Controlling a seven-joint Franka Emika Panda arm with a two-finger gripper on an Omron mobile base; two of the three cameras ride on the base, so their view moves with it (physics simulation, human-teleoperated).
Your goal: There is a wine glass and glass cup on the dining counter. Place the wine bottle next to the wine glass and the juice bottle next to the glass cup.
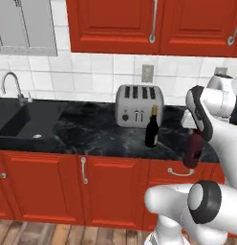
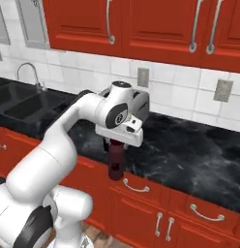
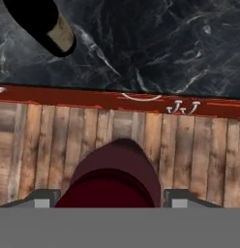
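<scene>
Gripper (image 2: pixel 117 140) is clamped on the neck of the wide dark red-maroon juice bottle (image 2: pixel 116 162), fingers closed on it from above. In the hand view the maroon bottle body (image 3: pixel 112 177) fills the gap between the two finger tips (image 3: pixel 42 197), wooden floor planks (image 3: pixel 199 155) below it.

The bottle hangs upright in the air, off the black white-veined marble wall counter (image 1: pixel 91 131), just in front of its front edge and over the red cabinet fronts (image 1: pixel 53 184). Left base view shows it (image 1: pixel 192 149) level with the counter edge, bottom below the top surface.

Landmark: chrome four-slot toaster (image 1: pixel 138 105) at the back of the counter.
- Slim near-black wine bottle with gold-yellow top (image 1: pixel 152 127) stands upright on the counter, just in front of the toaster's right end, apart from the juice bottle. In the hand view it (image 3: pixel 42 26) sits at top left.
- Black sink basin (image 1: pixel 17 119) with a curved chrome faucet (image 1: pixel 15 86) is well left of the toaster.
- Wall socket (image 1: pixel 147 73) is on the white tiles above the toaster.
- Red upper cabinets (image 1: pixel 154 26) hang above that.
</scene>
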